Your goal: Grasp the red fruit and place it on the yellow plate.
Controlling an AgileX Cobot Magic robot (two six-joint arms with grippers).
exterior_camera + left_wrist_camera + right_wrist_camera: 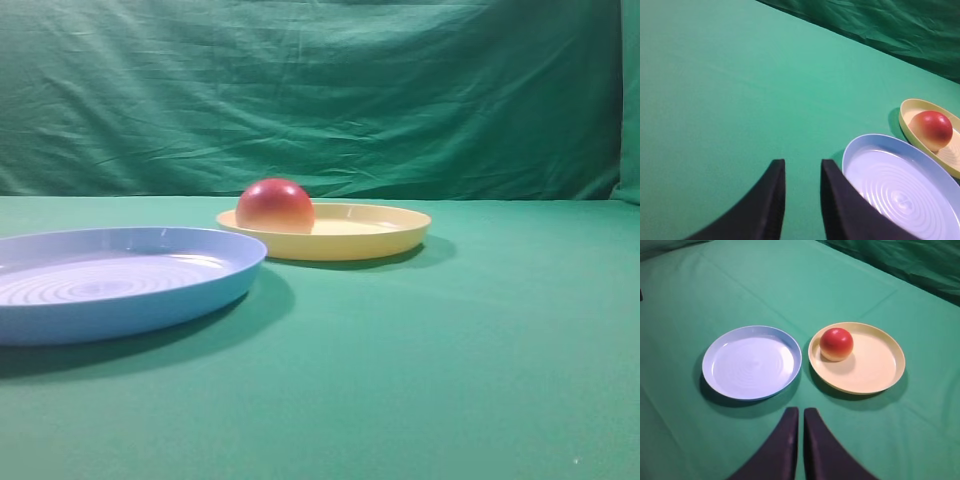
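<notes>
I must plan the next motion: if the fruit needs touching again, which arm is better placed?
Right. Its tool points at the red fruit on the yellow plate; the left tool sits to the left of the blue plate.

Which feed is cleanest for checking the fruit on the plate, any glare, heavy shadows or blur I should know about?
Right wrist view is cleanest: red fruit sharp on the yellow plate, soft shadows beneath both plates. Exterior high view is low and soft; the blue plate casts a broad shadow. Left wrist view: the blue plate shows white glare, and the left gripper fingers in the foreground are blurred.
</notes>
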